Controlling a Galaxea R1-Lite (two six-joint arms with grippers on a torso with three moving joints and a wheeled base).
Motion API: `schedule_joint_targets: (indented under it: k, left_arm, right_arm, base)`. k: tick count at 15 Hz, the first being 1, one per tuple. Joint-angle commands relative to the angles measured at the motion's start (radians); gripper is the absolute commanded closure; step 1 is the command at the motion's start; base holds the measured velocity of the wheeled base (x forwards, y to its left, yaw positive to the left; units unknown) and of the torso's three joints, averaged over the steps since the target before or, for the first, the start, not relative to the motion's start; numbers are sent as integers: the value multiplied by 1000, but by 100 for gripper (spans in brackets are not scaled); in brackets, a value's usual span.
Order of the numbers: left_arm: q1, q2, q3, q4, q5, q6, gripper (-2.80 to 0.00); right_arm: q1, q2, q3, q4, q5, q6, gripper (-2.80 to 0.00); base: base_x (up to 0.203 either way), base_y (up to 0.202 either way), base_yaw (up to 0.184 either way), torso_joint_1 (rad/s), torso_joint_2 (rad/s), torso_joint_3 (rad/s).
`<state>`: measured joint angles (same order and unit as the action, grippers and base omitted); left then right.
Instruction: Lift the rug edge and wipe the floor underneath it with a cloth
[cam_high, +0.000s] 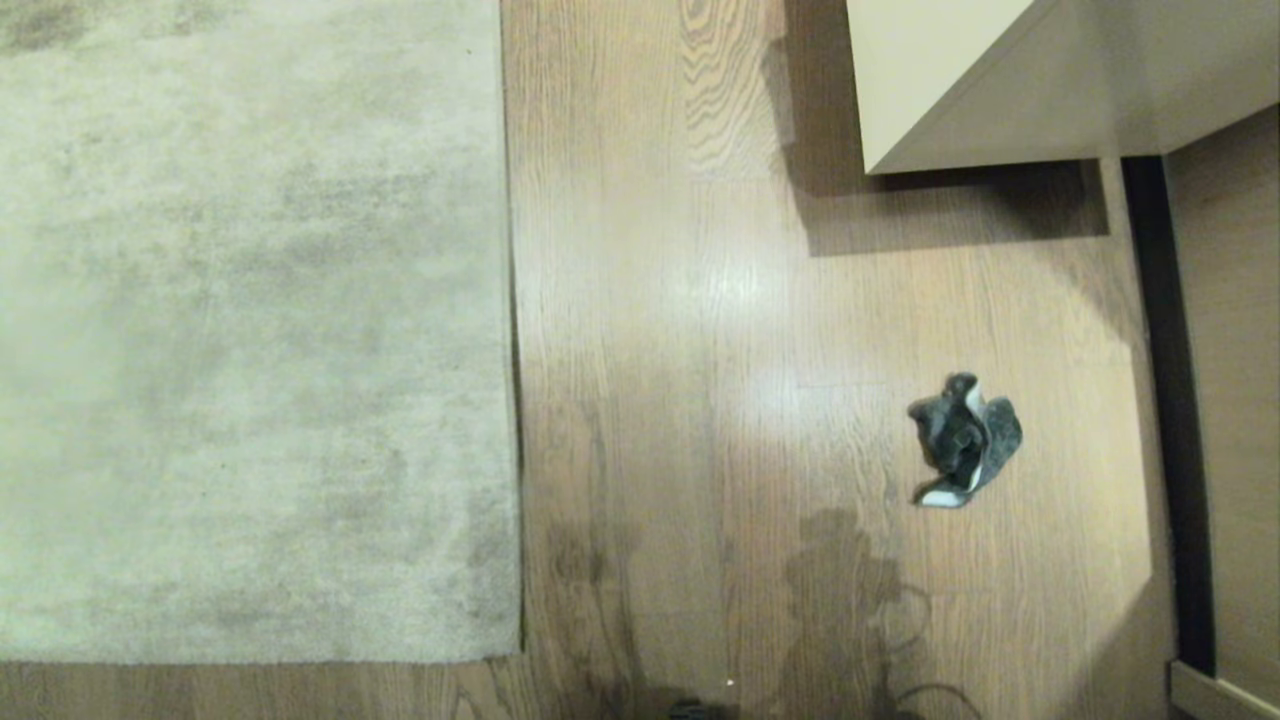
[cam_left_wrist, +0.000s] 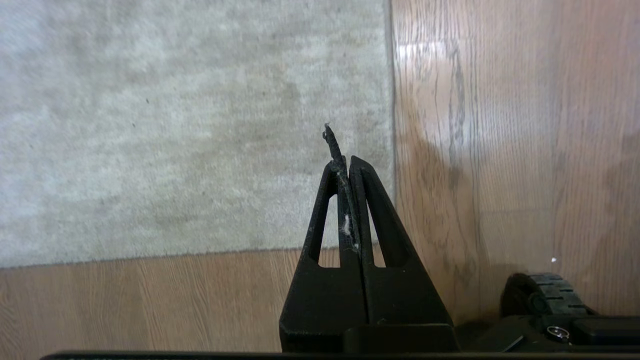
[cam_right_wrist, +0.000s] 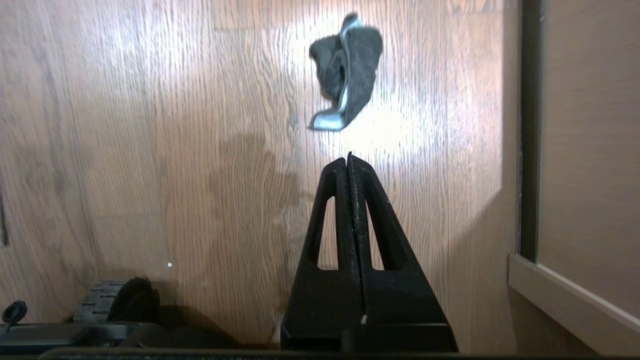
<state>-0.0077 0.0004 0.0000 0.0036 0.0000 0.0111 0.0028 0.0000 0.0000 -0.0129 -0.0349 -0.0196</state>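
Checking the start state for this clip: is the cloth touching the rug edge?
Apart. The head view shows the cloth lying on the floor, with a broad strip of bare planks between it and the rug edge.

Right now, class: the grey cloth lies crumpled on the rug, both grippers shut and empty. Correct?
Not quite. The head view shows the cloth on the floor, well clear of the rug edge. The left gripper and right gripper are shut and empty.
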Motion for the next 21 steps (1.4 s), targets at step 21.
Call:
schedule_joint_targets:
  k: [21]
  left_arm:
    - [0,0,0,-1,0,3,0]
  right_arm:
    - [0,2,0,-1,0,0,0]
  base:
    - [0,0,0,2,2,203]
